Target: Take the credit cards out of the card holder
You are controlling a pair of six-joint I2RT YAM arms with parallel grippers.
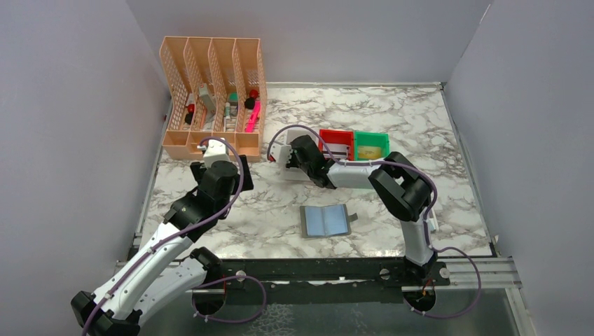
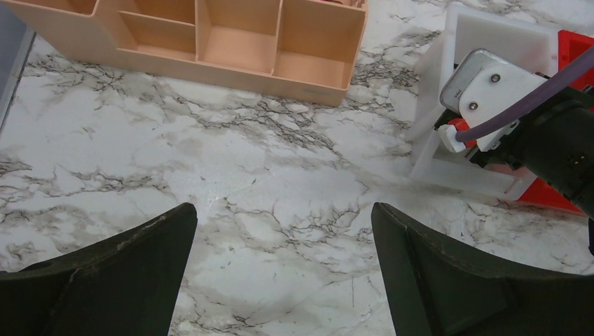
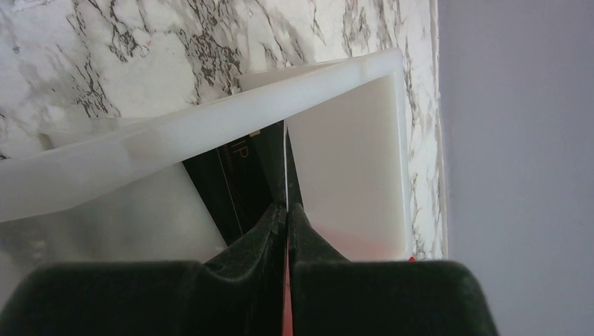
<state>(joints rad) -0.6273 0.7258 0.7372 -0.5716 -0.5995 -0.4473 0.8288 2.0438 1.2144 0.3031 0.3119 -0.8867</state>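
Note:
The card holder (image 1: 325, 220) lies open and flat on the marble, between the two arms, its light-blue pockets facing up. My right gripper (image 1: 298, 159) reaches down into the white bin (image 1: 284, 170). In the right wrist view its jaws (image 3: 286, 210) are pressed together on a thin pale credit card (image 3: 286, 161) seen edge-on. A black credit card (image 3: 238, 182) lies inside the white bin (image 3: 350, 140) beneath it. My left gripper (image 2: 284, 231) hangs wide open over bare marble with nothing between its fingers, left of the white bin (image 2: 490, 35).
A red bin (image 1: 336, 138) and a green bin (image 1: 371, 145) with something yellowish in it stand right of the white one. A peach desk organiser (image 1: 210, 98) holding pens fills the back left. Walls enclose the table on three sides.

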